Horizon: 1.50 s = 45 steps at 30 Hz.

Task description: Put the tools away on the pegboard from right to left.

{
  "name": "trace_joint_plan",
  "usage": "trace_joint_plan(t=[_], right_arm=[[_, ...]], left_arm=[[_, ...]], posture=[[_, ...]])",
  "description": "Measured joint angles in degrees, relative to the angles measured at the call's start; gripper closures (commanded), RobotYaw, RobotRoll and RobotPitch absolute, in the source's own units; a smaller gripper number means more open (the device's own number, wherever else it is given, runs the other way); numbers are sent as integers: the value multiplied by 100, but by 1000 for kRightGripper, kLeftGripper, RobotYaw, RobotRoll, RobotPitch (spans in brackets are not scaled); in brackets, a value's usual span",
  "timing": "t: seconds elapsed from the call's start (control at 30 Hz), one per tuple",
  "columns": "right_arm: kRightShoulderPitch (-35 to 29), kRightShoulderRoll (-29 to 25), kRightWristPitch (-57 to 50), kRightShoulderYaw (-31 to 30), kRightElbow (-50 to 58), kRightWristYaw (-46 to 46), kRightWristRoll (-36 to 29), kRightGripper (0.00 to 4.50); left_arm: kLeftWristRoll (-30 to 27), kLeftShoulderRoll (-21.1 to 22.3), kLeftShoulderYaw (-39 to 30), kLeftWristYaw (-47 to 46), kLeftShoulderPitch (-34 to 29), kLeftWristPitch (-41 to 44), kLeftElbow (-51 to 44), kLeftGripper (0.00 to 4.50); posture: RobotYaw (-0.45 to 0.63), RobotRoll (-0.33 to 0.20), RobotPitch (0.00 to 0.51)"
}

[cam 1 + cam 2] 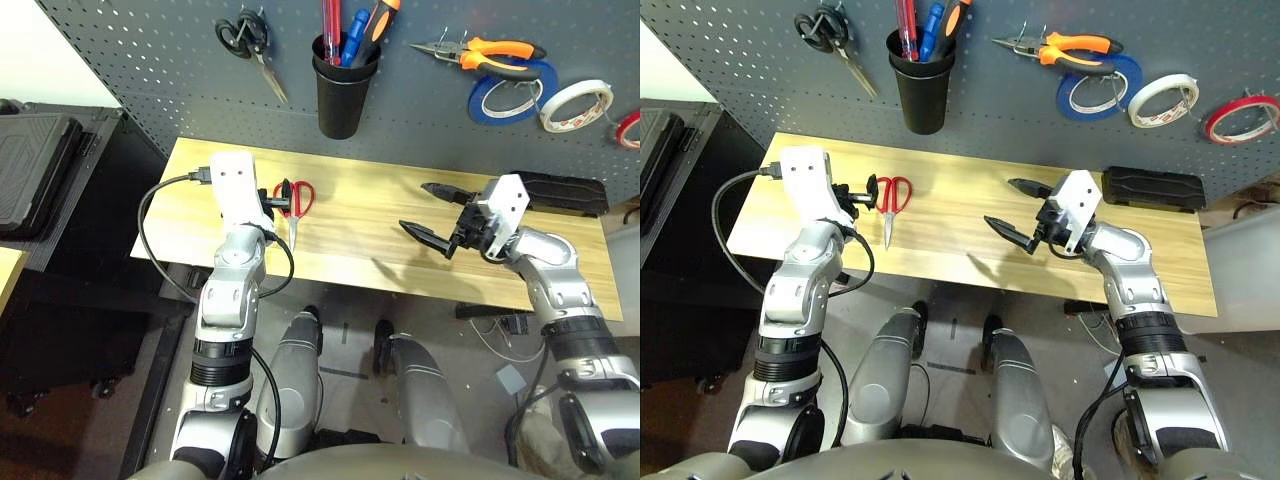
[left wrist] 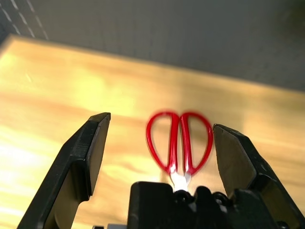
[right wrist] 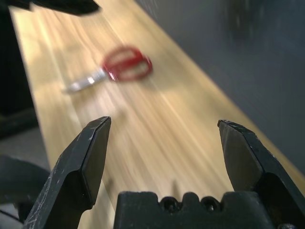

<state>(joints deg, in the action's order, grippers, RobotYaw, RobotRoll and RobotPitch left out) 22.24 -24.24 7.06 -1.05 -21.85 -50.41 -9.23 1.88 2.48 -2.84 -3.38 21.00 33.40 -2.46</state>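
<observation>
Scissors (image 1: pixel 294 203), red-handled, lie flat on the table (image 1: pixel 380 225); my left gripper (image 2: pixel 159 148) is spread wide well above it, grasping nothing. Right gripper (image 1: pixel 432 214) hangs wide and empty. Risk: flat handles slip out as I clamp.

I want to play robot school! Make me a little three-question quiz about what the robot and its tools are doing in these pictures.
1. True or false: the red scissors already hang on the pegboard.
2. Which gripper is nearest the red scissors? A) left gripper B) right gripper
3. Fill in: the orange pliers hang just above the ____ tape roll.

Key
1. False. They lie on the table.
2. A. The left wrist view shows them lying beyond its open fingers.
3. Blue.
</observation>
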Motion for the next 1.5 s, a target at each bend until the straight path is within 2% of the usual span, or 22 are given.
trace_joint_plan(t=[0.1, 0.33, 0.53, 0.87, 0.93, 1.0, 1.07, 1.13, 1.3, 1.5], right_arm=[[2, 63, -291, -189, -29, 351, 297, 0], [116, 337, -680, -529, -135, 877, 787, 0], [64, 503, -722, -656, -89, 1051, 871, 0], [-112, 508, -924, -679, 469, 1166, 866, 0], [-138, 507, -1000, -683, 591, 1171, 866, 0], [-137, 508, -1066, -690, 685, 1170, 858, 0], [-135, 505, -1102, -692, 749, 1162, 844, 0], [-123, 461, -1117, -692, 776, 1132, 836, 0], [-117, 328, -1118, -692, 783, 994, 787, 0], [5, 312, -905, -676, 750, 822, 692, 0]], left_arm=[[-61, -3, -59, 49, 104, -309, 738, 25], [-172, 98, -386, -30, 817, -1106, 2499, 25], [-296, 233, -687, -182, 1516, -1707, 3813, 25], [-274, 430, -743, -366, 2638, -2542, 6352, 25], [-274, 481, -743, -363, 2765, -2578, 6663, 411], [-279, 502, -739, -319, 2820, -2616, 6887, 1011], [-294, 507, -753, -299, 2869, -2621, 7000, 1726], [-327, 508, -792, -299, 2879, -2616, 7087, 2638], [-406, 483, -864, -311, 2856, -2658, 7110, 4468], [-647, 344, -1077, -274, 2675, -2963, 6906, 4468]], posture=[[337, 0, 342], [338, 0, 340], [336, 0, 329], [298, 0, 273], [290, 0, 268], [280, 0, 263], [279, 0, 262], [279, 0, 261], [291, 0, 263], [312, 0, 267]])
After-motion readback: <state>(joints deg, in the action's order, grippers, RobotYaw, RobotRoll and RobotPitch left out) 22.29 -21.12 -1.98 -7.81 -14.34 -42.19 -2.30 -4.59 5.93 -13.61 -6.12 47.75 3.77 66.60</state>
